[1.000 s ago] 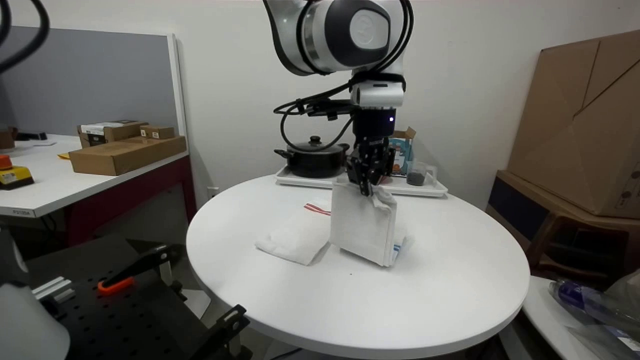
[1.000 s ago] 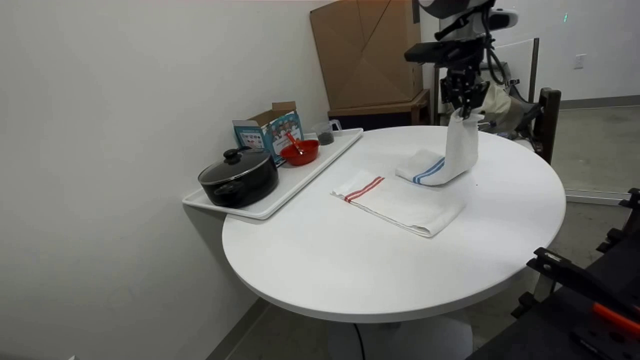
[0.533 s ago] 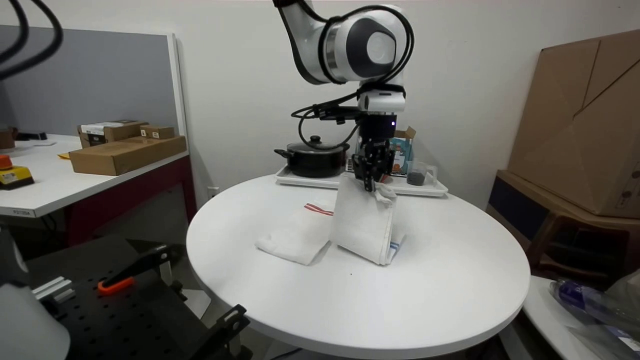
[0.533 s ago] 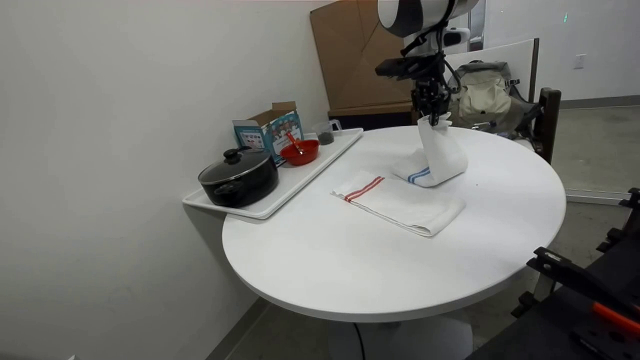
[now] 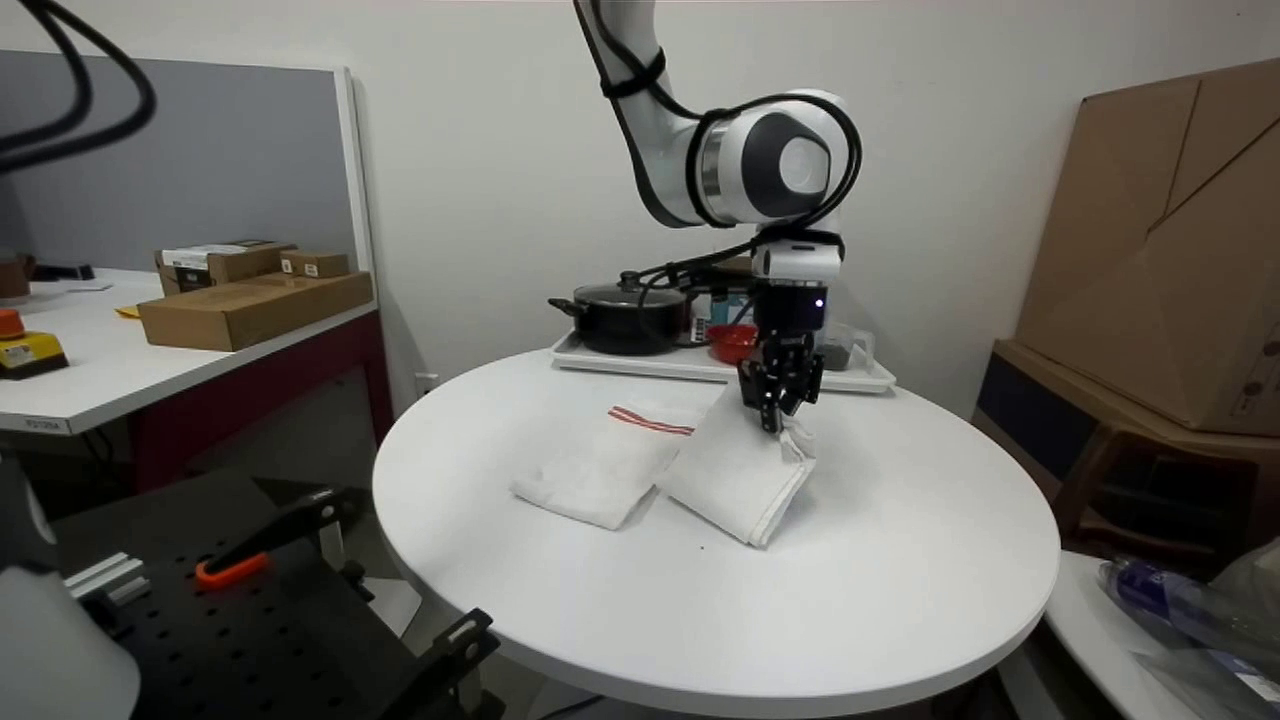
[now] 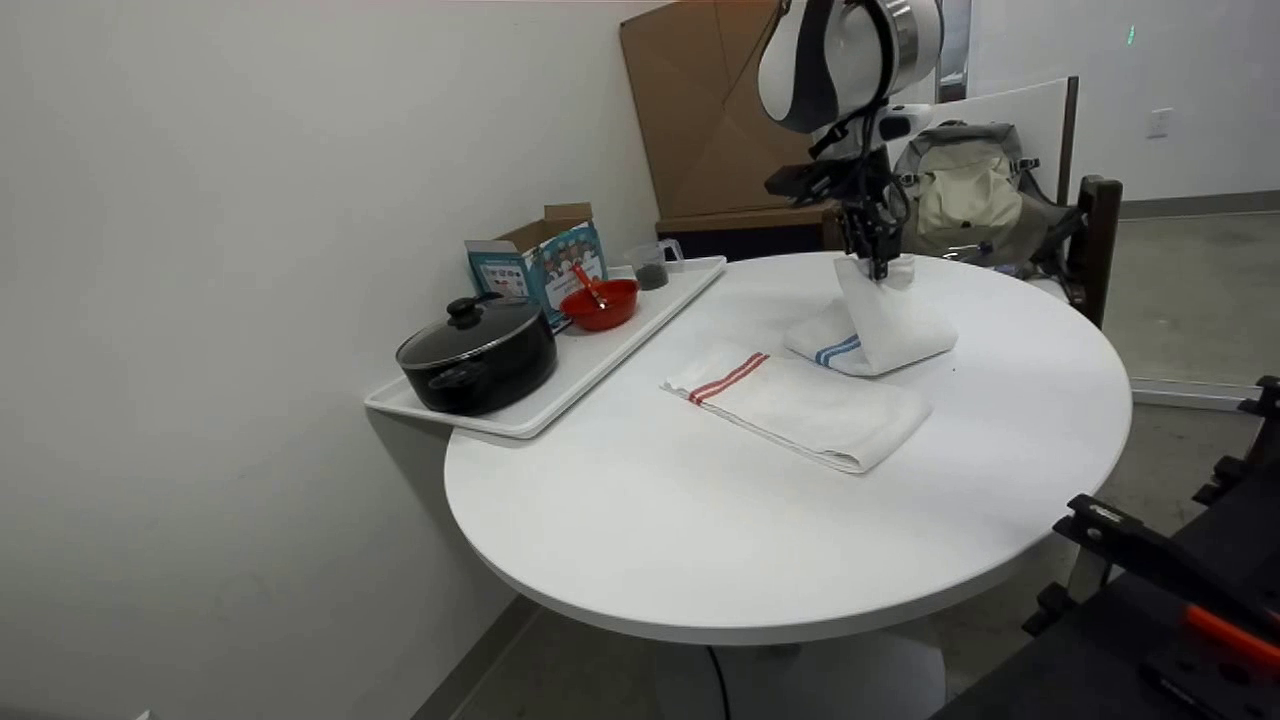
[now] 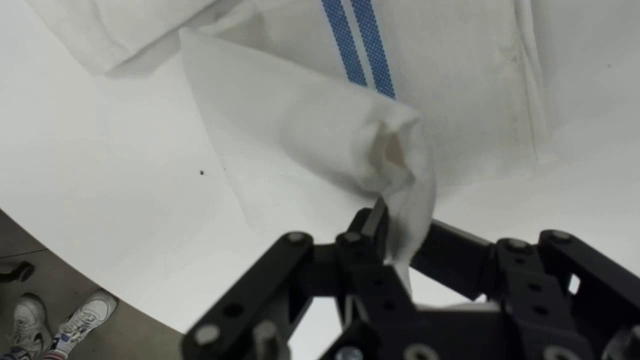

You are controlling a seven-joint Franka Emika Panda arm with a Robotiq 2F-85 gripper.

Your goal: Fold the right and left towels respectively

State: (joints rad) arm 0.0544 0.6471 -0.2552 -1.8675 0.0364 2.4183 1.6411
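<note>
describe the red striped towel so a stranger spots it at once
Find the round white table. Near its middle, a folded white towel lies flat. Two red stripes set it apart from the blue-striped towel beside it, pinched in the jaws.

Matt cloth towels (image 6: 818,412), smooth table (image 6: 700,540), cardboard box (image 5: 1165,260)

I see the blue-striped white towel (image 6: 890,325) raised at one end, slanting over its flat striped part. Just beside it, the red-striped towel (image 6: 808,408) lies flat, folded.
</note>
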